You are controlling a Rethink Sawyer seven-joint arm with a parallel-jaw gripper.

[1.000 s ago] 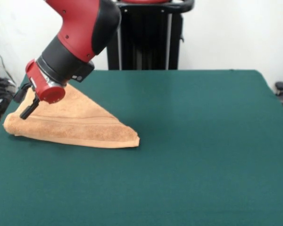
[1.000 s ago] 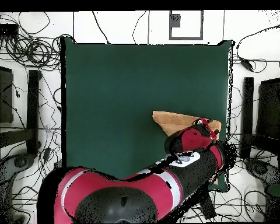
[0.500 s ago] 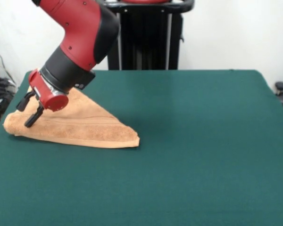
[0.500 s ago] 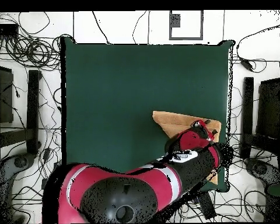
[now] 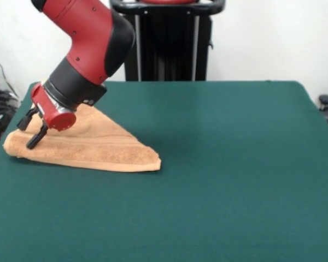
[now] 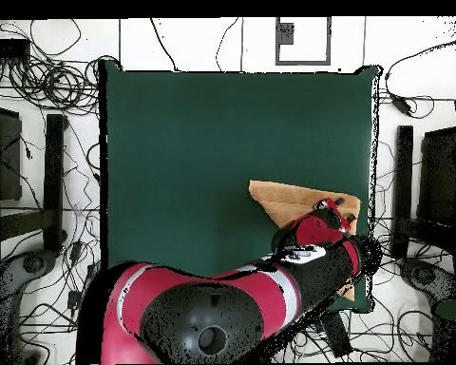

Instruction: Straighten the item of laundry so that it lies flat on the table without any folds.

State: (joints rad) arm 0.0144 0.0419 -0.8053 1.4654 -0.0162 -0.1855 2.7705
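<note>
The orange-tan towel [image 5: 98, 147] lies folded into a triangle at the left side of the green table [image 5: 235, 164], its long point reaching toward the middle. In the overhead view the towel [image 6: 289, 198] sits near the table's [image 6: 194, 152] right edge, partly hidden under the arm. My gripper [image 5: 30, 131] is tilted down over the towel's left corner. Its two black fingers stand apart and hold nothing, and the lower tip is at the towel's surface. In the overhead view the gripper [image 6: 338, 207] shows as a red head over the towel.
The black pedestal [image 5: 167, 38] stands behind the table's far edge. The towel's left corner lies close to the table's left edge [image 5: 5, 164]. Cables [image 6: 42, 86] and dark stands surround the table on the floor.
The gripper has dropped lower over the towel's left corner. The towel has kept its folded shape.
</note>
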